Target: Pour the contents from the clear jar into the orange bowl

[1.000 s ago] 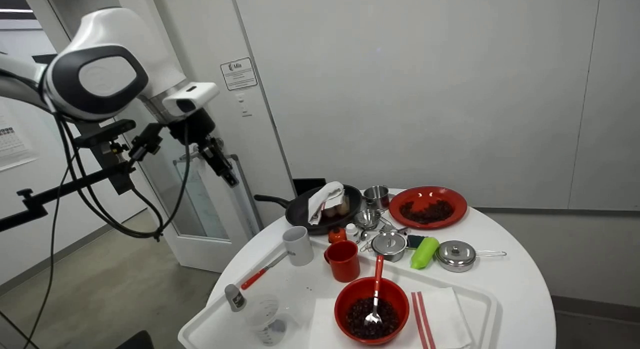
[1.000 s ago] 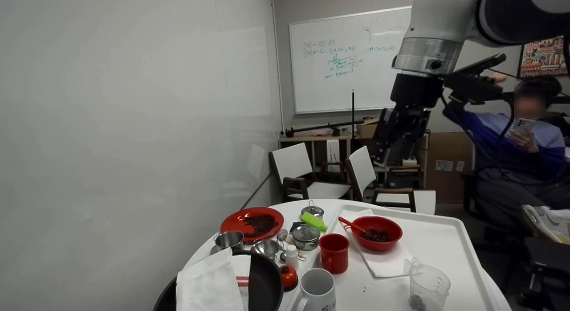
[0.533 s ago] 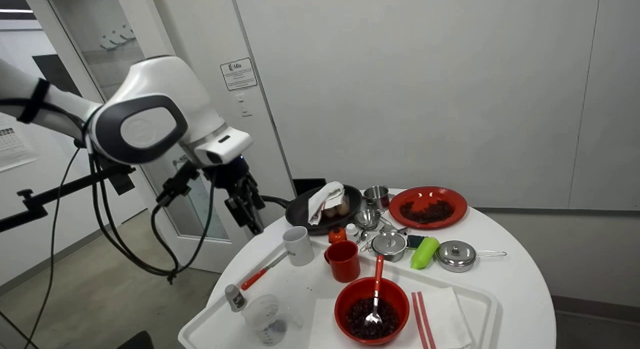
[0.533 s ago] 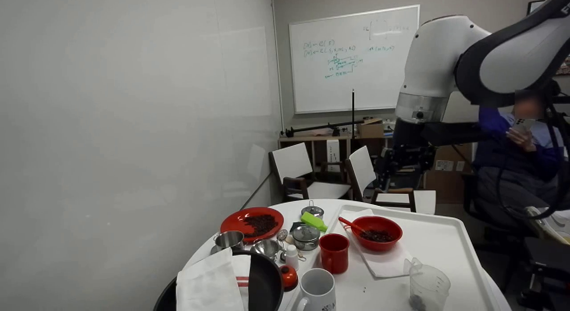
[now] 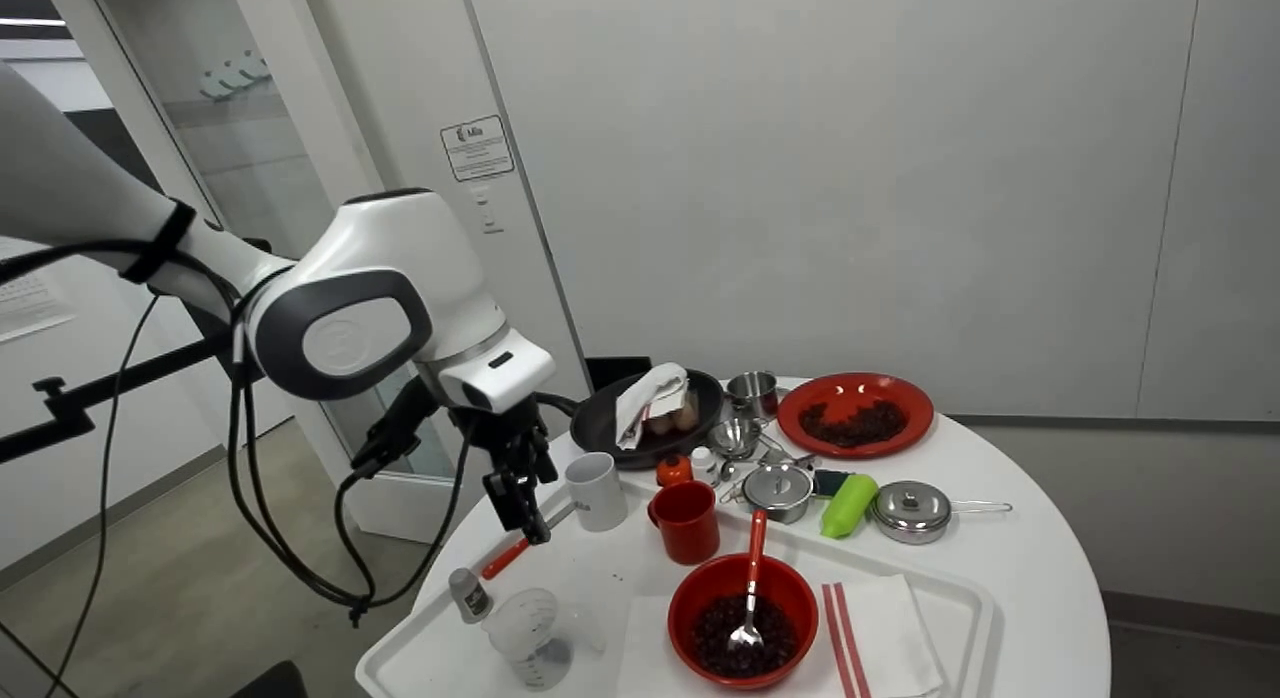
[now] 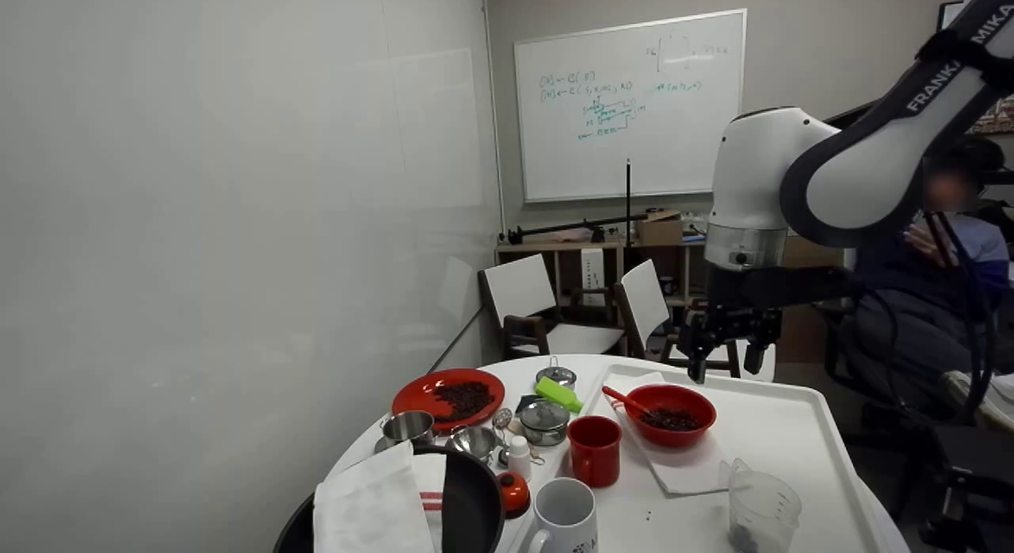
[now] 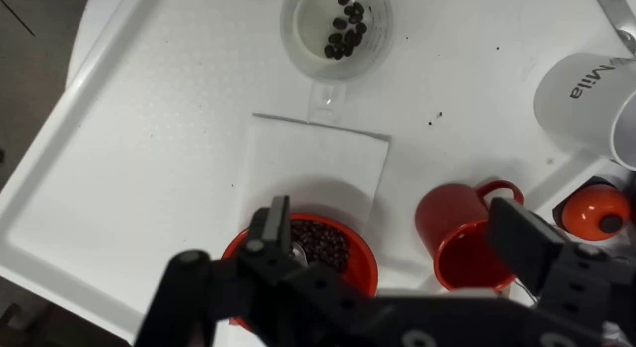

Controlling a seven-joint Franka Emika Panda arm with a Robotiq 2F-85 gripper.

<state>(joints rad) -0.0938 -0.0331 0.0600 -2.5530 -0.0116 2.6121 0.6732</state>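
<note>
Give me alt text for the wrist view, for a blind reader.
A clear jar holding some dark beans stands on a white tray, at the top. Below, open jaws partly hide an orange-red bowl of more beans and a red mug.

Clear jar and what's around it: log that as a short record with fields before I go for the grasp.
Clear jar: upright on the white tray
Jar contents: a small cluster of dark beans
Jar handle: toward the orange bowl
Bowl contents: more dark beans, with a red-handled utensil resting inside
Hand: open, holding nothing, clear of the jar
Other things nearby: red mug; grey mug
</note>
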